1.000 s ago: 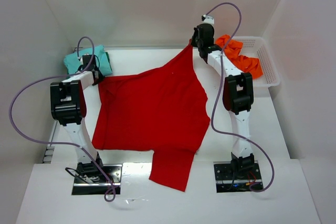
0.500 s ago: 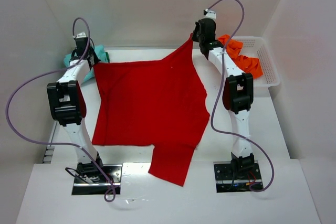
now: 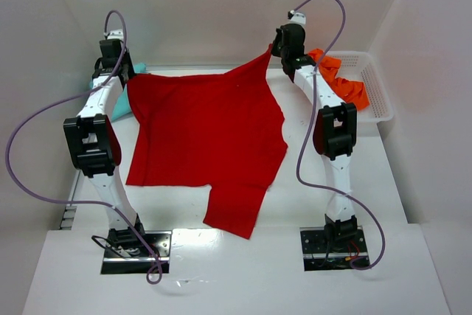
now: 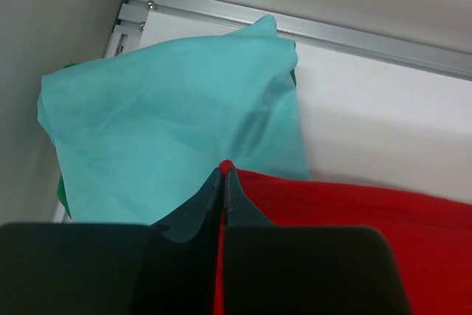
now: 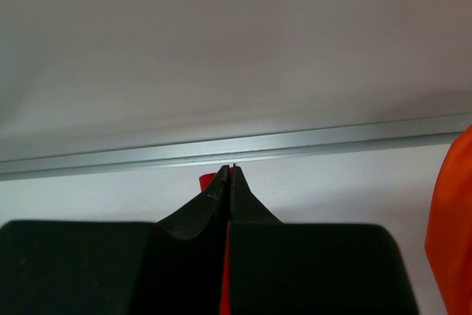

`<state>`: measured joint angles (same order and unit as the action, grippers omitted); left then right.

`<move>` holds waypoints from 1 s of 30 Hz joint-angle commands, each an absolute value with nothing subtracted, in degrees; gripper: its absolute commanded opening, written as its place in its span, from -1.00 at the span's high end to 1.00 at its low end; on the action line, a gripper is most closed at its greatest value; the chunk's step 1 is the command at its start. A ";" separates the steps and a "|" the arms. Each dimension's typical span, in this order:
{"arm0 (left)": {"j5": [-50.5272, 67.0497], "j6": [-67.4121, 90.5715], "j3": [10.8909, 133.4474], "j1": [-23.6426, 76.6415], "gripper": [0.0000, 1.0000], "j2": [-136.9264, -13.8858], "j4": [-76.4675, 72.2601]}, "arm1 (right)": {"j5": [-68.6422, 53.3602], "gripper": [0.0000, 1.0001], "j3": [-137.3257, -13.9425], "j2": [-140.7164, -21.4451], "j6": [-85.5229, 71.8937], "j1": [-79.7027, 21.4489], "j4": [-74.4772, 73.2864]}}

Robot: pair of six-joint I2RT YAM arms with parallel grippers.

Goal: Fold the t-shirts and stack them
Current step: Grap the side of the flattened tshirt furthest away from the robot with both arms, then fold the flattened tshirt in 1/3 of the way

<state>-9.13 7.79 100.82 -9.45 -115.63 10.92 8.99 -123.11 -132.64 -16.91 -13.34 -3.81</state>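
The red t-shirt [image 3: 206,130] hangs spread between both grippers, its far edge raised near the back wall and a sleeve [image 3: 234,212] trailing toward the front. My left gripper [image 3: 120,71] is shut on its far left corner, seen pinched in the left wrist view [image 4: 223,171]. My right gripper [image 3: 276,49] is shut on its far right corner, seen in the right wrist view [image 5: 229,173]. The teal t-shirt [image 4: 169,116] lies folded at the back left under my left gripper [image 4: 223,175]. The orange t-shirt [image 3: 341,79] lies in the basket.
A white mesh basket [image 3: 372,86] stands at the back right beside the right arm. White walls close in the back and both sides. An aluminium rail [image 5: 295,142] runs along the foot of the back wall.
Both grippers have lifted and pulled the red shirt's far edge toward the back wall. The left gripper moved farthest, up over the teal shirt. The trailing sleeve slid back from the front edge.
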 commanded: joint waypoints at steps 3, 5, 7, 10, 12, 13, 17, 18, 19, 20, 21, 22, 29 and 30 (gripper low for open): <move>-8.26 4.22 103.10 -9.49 1.00 -113.91 10.37 | 7.12 1.00 -126.12 -132.28 -18.36 -12.74 -3.94; -9.13 2.99 103.10 -9.49 1.00 -113.91 9.84 | 5.46 1.00 -124.55 -129.66 -19.15 -12.74 -4.48; -11.15 2.99 103.09 -9.49 1.00 -113.91 10.37 | 5.45 1.00 -117.54 -126.14 -19.78 -12.74 -2.39; -12.57 4.39 103.80 -9.49 1.00 -114.43 11.77 | 5.45 1.00 -104.97 -116.83 -20.30 -13.97 2.20; -12.04 5.87 104.33 -10.11 1.00 -114.43 12.39 | 6.33 1.00 -100.14 -111.74 -21.79 -13.97 0.54; -12.04 6.50 104.33 -10.11 1.00 -114.43 12.39 | 6.33 1.00 -98.54 -110.06 -21.80 -13.97 0.01; -10.38 8.96 103.80 -11.16 1.00 -114.96 13.71 | 5.80 1.00 -88.52 -101.18 -24.87 -13.97 1.49; -9.33 9.49 103.19 -11.77 1.00 -115.57 14.23 | 4.23 1.00 -85.81 -98.55 -25.92 -13.97 0.97; -8.79 10.36 103.18 -11.78 1.00 -115.58 14.24 | 3.61 1.00 -84.65 -97.39 -26.62 -13.97 0.97; -8.79 10.37 102.66 -11.78 1.00 -116.10 14.76 | 2.99 1.00 -83.33 -96.25 -27.24 -13.97 0.27; -8.01 10.98 102.66 -12.30 1.00 -116.10 14.77 | 2.99 1.00 -80.71 -95.11 -27.94 -14.67 0.26; -7.22 10.99 102.05 -12.30 1.00 -116.71 14.77 | 1.60 1.00 -79.20 -93.10 -30.04 -15.29 0.26; -5.62 12.74 100.02 -12.83 1.00 -117.33 14.77 | 1.75 1.00 -65.06 -85.96 -38.93 -20.04 0.79; -5.62 12.74 99.24 -12.83 1.00 -117.33 14.24 | 1.76 1.00 -64.08 -85.44 -39.46 -20.56 -0.17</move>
<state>-6.85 11.07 100.49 -12.49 -116.18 15.55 0.80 -67.66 -88.36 -34.68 -18.55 -0.14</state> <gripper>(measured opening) 0.010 0.005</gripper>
